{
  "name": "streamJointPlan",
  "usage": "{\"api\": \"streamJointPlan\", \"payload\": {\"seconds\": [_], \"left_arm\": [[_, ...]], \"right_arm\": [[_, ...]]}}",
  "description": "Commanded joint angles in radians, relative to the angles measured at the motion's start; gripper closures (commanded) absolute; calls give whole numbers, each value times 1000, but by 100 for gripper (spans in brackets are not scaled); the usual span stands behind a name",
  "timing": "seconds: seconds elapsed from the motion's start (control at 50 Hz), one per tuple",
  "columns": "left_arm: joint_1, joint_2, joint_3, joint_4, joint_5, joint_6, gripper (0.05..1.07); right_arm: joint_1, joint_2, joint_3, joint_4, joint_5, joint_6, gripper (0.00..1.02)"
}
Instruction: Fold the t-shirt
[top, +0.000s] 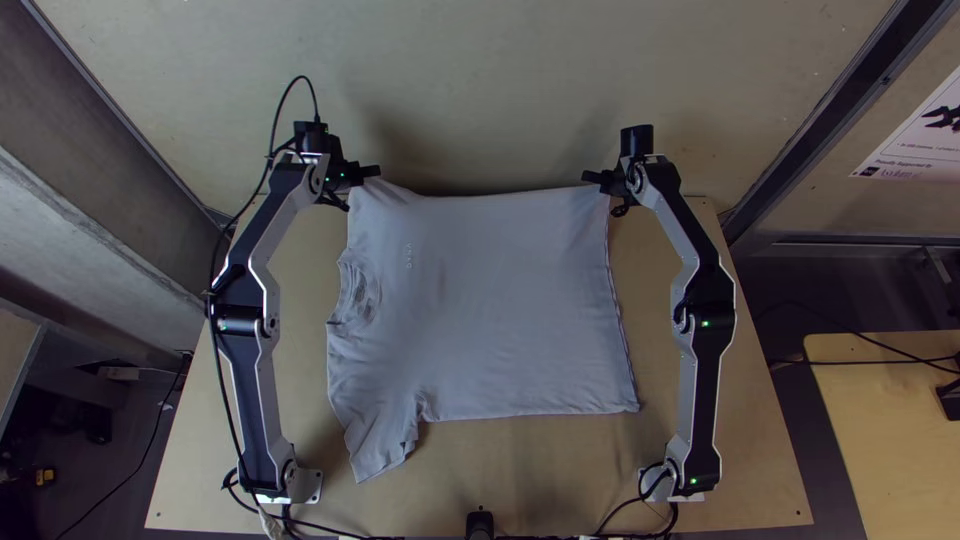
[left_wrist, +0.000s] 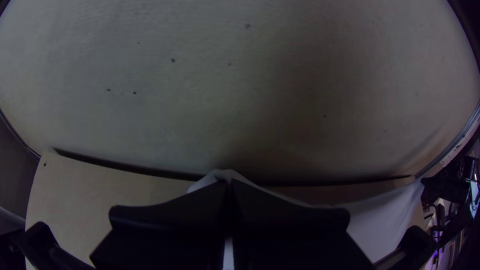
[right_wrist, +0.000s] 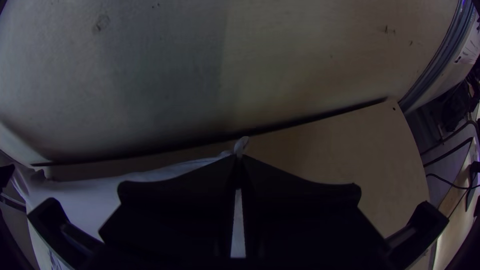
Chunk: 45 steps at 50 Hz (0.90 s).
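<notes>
links (top: 284, 215) silver-grey | joints (top: 708, 291) black | green lights (top: 705, 323) | black cable (top: 302, 77) | left tool (top: 375, 171) seemingly matte black

Light wooden tabletop (top: 755, 470), carrying the pale t-shirt (top: 500, 310), spread out, rumpled at collar and near sleeve. Nearer than the t-shirt, left arm's base (top: 304, 487) and right arm's base (top: 655, 487), black cables (top: 318, 526) between.

And here's the pale grey t-shirt (top: 500, 310), spread sideways mid-frame, lightly creased: collar (top: 358, 296) at left, a sleeve (top: 378, 440) lower left, hem (top: 622, 330) down the right.
</notes>
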Motion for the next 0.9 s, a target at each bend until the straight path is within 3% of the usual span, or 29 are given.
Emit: {"api": "streamJointPlan", "payload": {"seconds": [0.0,0.52,0.88], "left_arm": [[21,-74,-64,-17,12,2,105],[21,-370,-518,80,19,7,105],[18,-567,-820,152,25,10,105]], "right_arm": [[-8,-35,-39,-36,18,-12,100],[-1,-201,-263,-40,23,-21,100],[32,-368,-555,6,56,-13,100]]}}
